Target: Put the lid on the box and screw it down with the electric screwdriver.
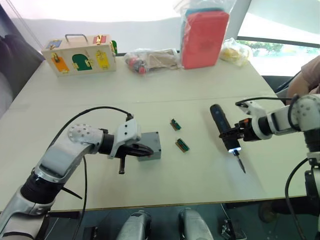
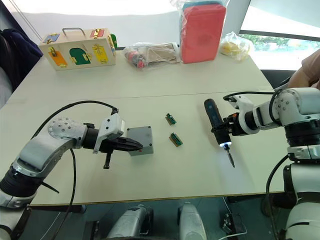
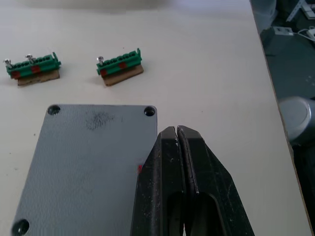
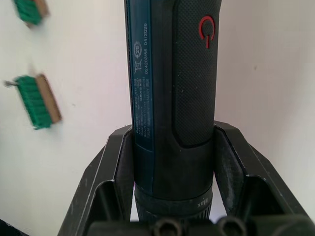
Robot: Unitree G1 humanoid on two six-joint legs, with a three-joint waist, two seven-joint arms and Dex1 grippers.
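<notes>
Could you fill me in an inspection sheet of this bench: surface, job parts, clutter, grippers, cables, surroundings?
Surface: pale table.
Job's things: grey lid sits on the box; electric screwdriver has its tip light on.
Clutter: two green terminal blocks, wooden case, red pack, bagged items.
Grippers: left gripper shut, over the lid's edge; right gripper shut on the screwdriver.
Cables: black cables along both arms.
Surroundings: a person's arm at the table's right; a window behind.
</notes>
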